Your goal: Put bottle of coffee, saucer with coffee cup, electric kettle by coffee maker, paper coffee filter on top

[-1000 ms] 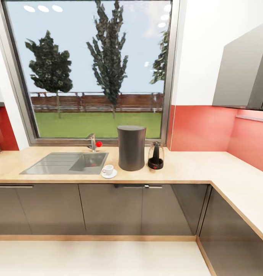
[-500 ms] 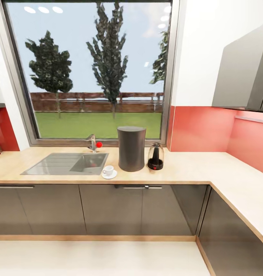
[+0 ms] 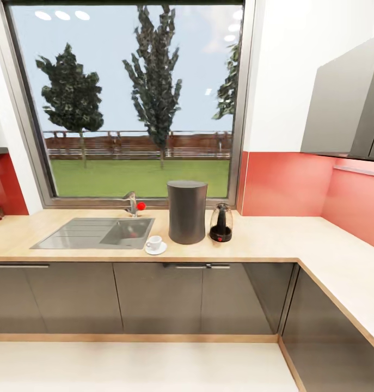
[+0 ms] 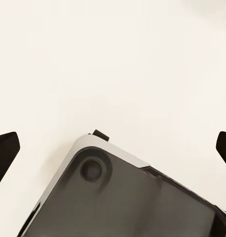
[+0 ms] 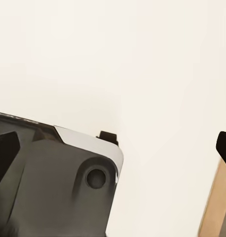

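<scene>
Counter [image 3: 274, 239]: you face a light wood top that turns a corner on your right.
Coffee maker [image 3: 187, 212]: the dark cylinder, upright under the window [image 3: 138, 98].
Kettle [image 3: 221, 222]: the clear one with a black base, just right of the coffee maker.
Cup [image 3: 153, 242]: on its saucer [image 3: 155, 249], just left of the coffee maker, beside the sink [image 3: 94, 233].
Tap [image 3: 132, 202]: behind the sink, red knob.
Left gripper [image 4: 113, 148]: your fingertips stand wide apart, nothing between them, above the robot's base [image 4: 128, 197].
Right gripper [image 5: 113, 148]: likewise spread and holding nothing.
</scene>
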You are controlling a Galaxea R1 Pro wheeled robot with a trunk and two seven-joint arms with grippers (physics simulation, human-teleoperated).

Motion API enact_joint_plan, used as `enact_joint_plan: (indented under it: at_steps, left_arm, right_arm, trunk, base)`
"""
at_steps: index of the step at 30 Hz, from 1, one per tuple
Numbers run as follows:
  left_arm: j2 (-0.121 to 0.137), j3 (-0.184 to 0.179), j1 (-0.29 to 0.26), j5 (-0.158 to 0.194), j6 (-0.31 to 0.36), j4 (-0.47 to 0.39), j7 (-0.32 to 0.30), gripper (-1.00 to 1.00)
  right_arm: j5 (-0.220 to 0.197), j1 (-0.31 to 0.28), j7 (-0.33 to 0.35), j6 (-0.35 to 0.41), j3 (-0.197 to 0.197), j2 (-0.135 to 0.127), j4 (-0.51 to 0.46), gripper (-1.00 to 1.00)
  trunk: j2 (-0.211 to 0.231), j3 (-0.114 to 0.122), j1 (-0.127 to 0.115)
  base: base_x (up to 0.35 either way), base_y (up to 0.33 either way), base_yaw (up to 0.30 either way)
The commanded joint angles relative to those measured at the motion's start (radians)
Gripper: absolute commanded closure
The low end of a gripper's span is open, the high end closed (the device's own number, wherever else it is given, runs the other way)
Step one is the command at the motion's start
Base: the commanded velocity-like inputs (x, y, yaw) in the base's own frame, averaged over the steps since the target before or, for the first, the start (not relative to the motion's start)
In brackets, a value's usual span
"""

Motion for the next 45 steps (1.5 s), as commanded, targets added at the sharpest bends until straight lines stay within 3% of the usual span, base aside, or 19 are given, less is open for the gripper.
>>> enact_joint_plan:
  at_steps: [1, 10, 20, 21, 25, 28, 31, 34, 45]
  left_arm:
    - [-0.001, 0.004, 0.0, -0.003, -0.003, 0.001, 0.001, -1.0]
    - [0.001, 0.005, 0.0, -0.003, -0.003, 0.001, 0.0, -1.0]
    - [0.002, 0.005, 0.0, -0.004, -0.003, 0.008, 0.001, -1.0]
    - [0.0, 0.002, 0.0, -0.011, -0.002, 0.011, 0.0, -1.0]
    - [-0.001, 0.001, 0.0, -0.013, 0.0, 0.012, 0.0, -1.0]
    - [0.0, 0.001, 0.0, -0.01, 0.0, 0.012, 0.0, -1.0]
    - [0.002, 0.003, 0.0, -0.003, -0.001, 0.011, 0.0, -1.0]
    - [0.003, 0.003, 0.0, -0.002, -0.001, 0.011, 0.0, -1.0]
    - [0.003, 0.007, 0.0, 0.0, -0.001, 0.011, -0.001, -1.0]
  right_arm:
    - [0.004, -0.001, 0.001, -0.006, -0.001, -0.001, 0.004, -1.0]
    - [0.002, -0.003, -0.001, -0.016, -0.007, 0.004, 0.001, -1.0]
    - [-0.142, -0.003, 0.009, -0.009, -0.016, -0.006, -0.002, -1.0]
    - [-0.149, -0.003, 0.016, -0.008, -0.015, -0.026, -0.001, -1.0]
    - [-0.149, -0.003, 0.047, -0.008, -0.014, -0.048, 0.002, -1.0]
    - [-0.148, -0.005, 0.096, -0.005, -0.013, -0.068, 0.003, -1.0]
    - [-0.148, -0.011, 0.188, 0.045, -0.014, -0.11, 0.003, -1.0]
    - [-0.149, -0.011, 0.217, 0.06, -0.014, -0.132, 0.004, -1.0]
    - [-0.149, -0.013, 0.229, 0.063, -0.014, -0.14, 0.003, -1.0]
  trunk:
    - [-0.001, 0.0, 0.0]
    - [-0.001, 0.0, 0.0]
    - [-0.001, 0.0, 0.0]
    - [-0.001, 0.0, 0.0]
    - [-0.001, 0.0, 0.0]
    - [-0.001, 0.0, 0.0]
    - [-0.001, 0.0, 0.0]
    - [-0.001, 0.0, 0.0]
    - [-0.001, 0.001, 0.0]
  base:
    - [0.0, 0.0, 0.0]
    - [0.016, 0.013, 0.0]
    - [0.266, 0.177, 0.0]
    - [0.307, 0.161, 0.0]
    - [0.308, 0.16, 0.0]
    - [0.309, 0.165, -0.041]
    - [0.307, 0.188, -0.177]
    - [0.293, 0.215, -0.248]
    - [0.248, 0.256, -0.12]
